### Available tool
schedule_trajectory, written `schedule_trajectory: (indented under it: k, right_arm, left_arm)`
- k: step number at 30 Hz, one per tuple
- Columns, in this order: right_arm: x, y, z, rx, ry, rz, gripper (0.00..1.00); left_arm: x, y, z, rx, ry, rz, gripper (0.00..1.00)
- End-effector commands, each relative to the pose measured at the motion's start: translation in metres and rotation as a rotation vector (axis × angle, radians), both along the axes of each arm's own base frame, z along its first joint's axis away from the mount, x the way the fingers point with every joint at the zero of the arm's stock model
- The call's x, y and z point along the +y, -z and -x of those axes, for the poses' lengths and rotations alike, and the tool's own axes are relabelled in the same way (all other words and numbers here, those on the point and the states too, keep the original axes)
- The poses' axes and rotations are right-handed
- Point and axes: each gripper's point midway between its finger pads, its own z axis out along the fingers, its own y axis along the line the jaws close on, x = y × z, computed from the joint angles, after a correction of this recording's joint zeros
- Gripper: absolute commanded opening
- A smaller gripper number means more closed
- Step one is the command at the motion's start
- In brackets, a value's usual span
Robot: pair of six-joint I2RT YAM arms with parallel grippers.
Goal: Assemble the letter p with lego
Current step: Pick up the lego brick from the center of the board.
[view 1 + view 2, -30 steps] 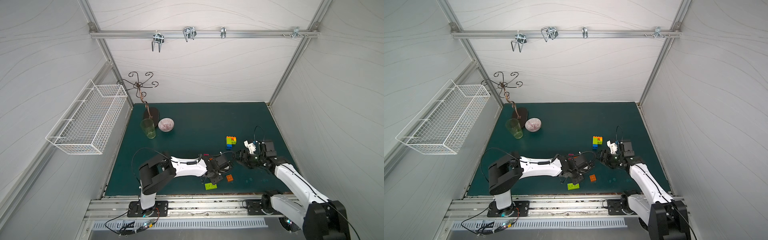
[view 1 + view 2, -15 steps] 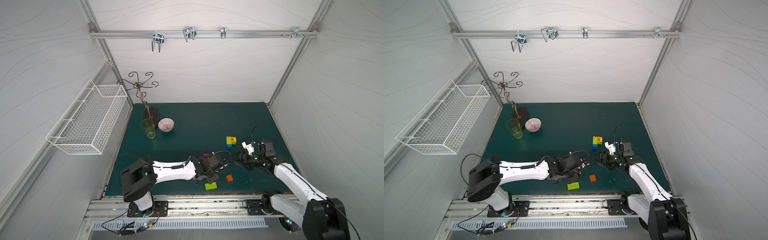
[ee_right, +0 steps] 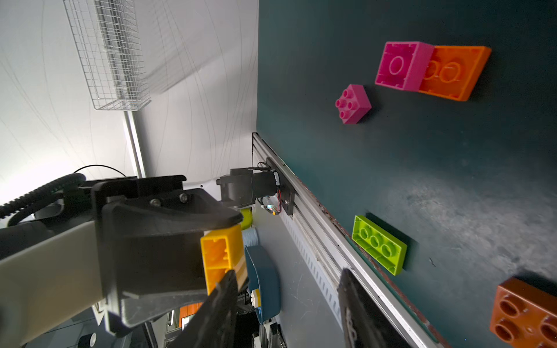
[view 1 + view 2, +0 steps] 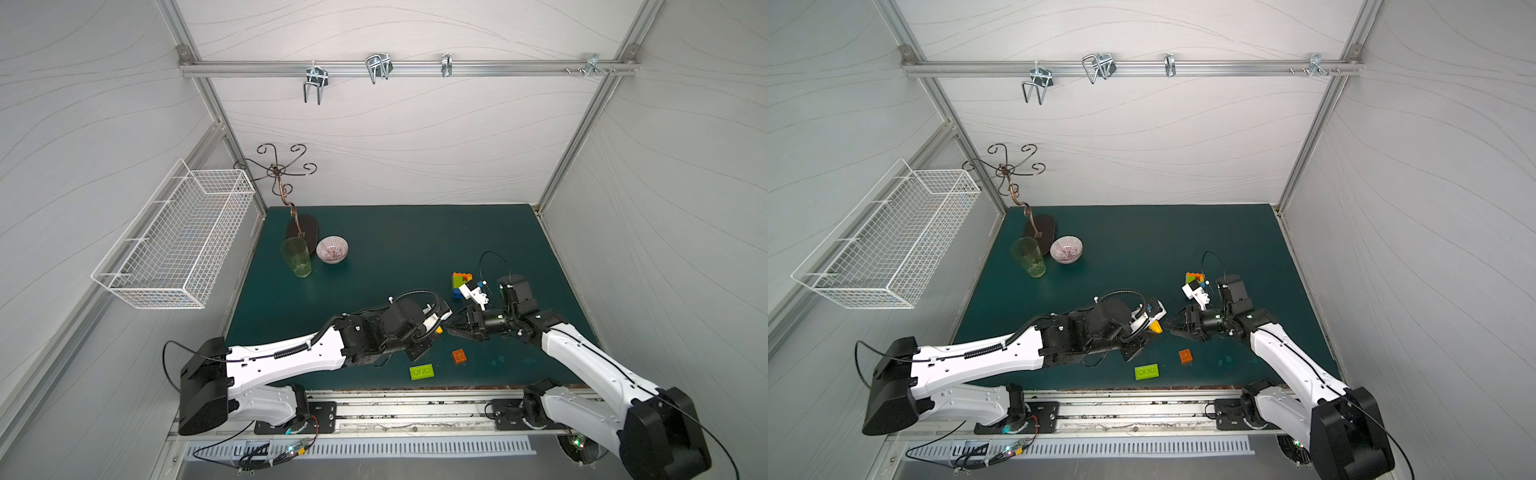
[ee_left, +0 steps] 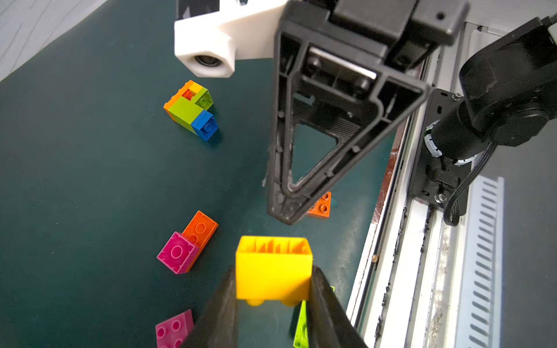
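My left gripper is shut on a yellow lego brick, held above the mat with its studs toward the wrist. In both top views the brick hangs just left of my right gripper. The right gripper is open, one fingertip beside the brick, and nothing is between its jaws. A joined orange, lime, yellow and blue cluster sits behind. Loose on the mat lie a lime plate, an orange brick, a magenta-orange pair and a magenta square.
A green glass, a patterned bowl and a curly metal stand are at the back left of the mat. A wire basket hangs on the left wall. The front rail runs just past the lime plate.
My left arm has stretched out low, and its gripper has carried the yellow brick slightly up and left. The right gripper has moved left toward it, its jaws narrowing.
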Motion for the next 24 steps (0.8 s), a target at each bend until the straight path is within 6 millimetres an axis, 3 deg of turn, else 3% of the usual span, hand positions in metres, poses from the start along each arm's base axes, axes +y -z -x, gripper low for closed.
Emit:
schedule_trajectory:
  k: [1,7,19,24]
  right_arm:
    - [0.005,-0.019,-0.004,-0.030,-0.012,-0.034,0.55]
    - [0.010,-0.033,-0.001,-0.050,-0.036,-0.048,0.56]
    - [0.031,-0.025,0.028,-0.045,-0.188,-0.037,0.47]
    - [0.036,-0.018,0.029,-0.040,-0.199,-0.011,0.40]
  left_arm:
    - [-0.004,-0.006,0.005,-0.010,0.038,0.005,0.33]
    - [-0.002,0.003,0.003,-0.007,0.030,-0.019,0.32]
    - [-0.003,0.003,0.004,-0.006,0.035,-0.017,0.32]
    - [-0.004,0.004,0.004,-0.002,0.036,-0.018,0.32]
